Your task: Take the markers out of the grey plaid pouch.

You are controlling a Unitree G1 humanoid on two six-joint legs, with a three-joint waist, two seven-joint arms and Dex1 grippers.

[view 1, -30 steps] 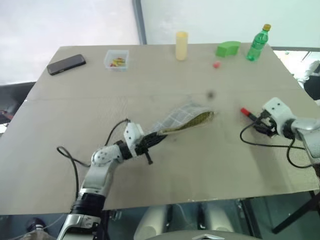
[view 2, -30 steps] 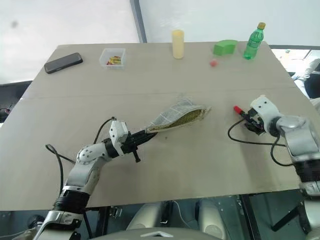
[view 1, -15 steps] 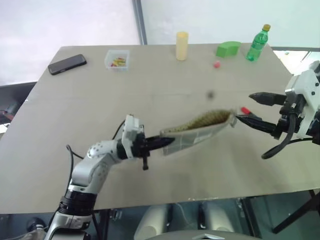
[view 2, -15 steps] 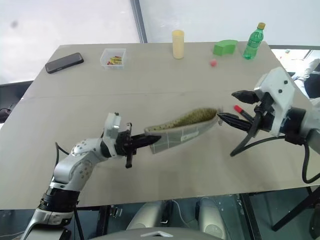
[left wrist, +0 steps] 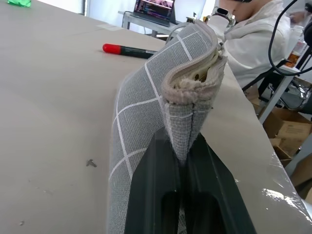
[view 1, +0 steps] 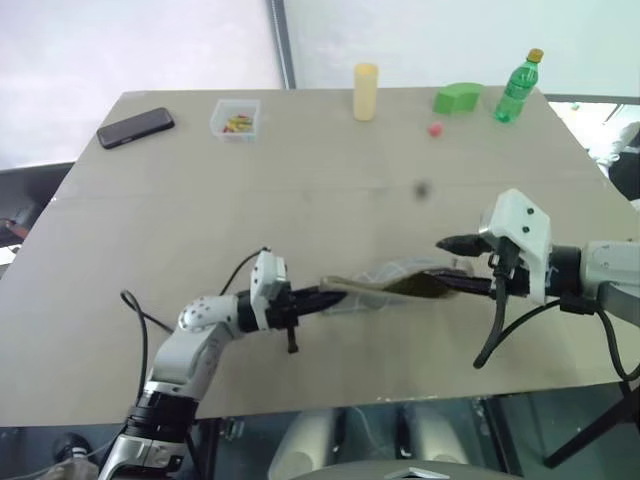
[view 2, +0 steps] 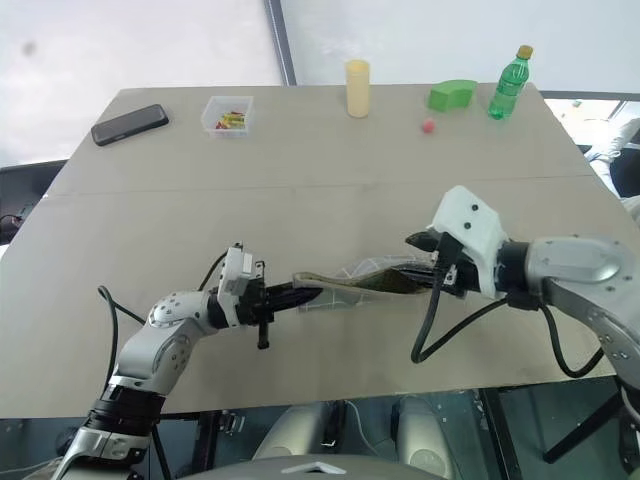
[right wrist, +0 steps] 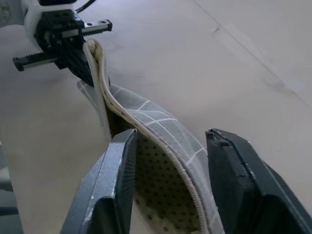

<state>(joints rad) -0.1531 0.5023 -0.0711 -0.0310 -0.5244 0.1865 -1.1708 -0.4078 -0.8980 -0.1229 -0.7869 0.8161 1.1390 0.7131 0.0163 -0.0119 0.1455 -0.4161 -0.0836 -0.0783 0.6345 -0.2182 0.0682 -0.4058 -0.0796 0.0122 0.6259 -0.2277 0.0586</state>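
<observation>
A grey plaid pouch (view 1: 385, 285) hangs stretched above the near-middle of a tan table (view 1: 300, 170), and it serves here as the landmark. The left gripper (view 1: 325, 295) is clamped tight on the pouch's left end, its 2 black fingers (left wrist: 165, 195) pinching the fabric seam between them. The left wrist view looks along the pouch, showing white grid lines on grey cloth and the zipper edge folded over at the top.

The right gripper (view 2: 425, 262) meets the pouch's right end, its jaws partly parted. In the right wrist view 1 finger (right wrist: 114, 180) sits inside the open mouth against the dotted olive-yellow lining, and the other finger (right wrist: 239, 185) sits outside the grey wall, so that wall runs between them. Whether they actually pinch the wall cannot be told.

1 marker (left wrist: 129, 49), dark-barrelled with a red cap, lies flat on the table beyond the pouch's right end, apart from it. Any markers inside the pouch are hidden.

Far behind the pouch, along the table's back edge, stand a pale yellow cylinder (view 1: 365, 91), a green block (view 1: 457, 97), a small red ball (view 1: 434, 129) and a green bottle (view 1: 517, 87). Behind the pouch to its left are a clear tub (view 1: 235, 118) with coloured bits and a black phone (view 1: 135, 127).
</observation>
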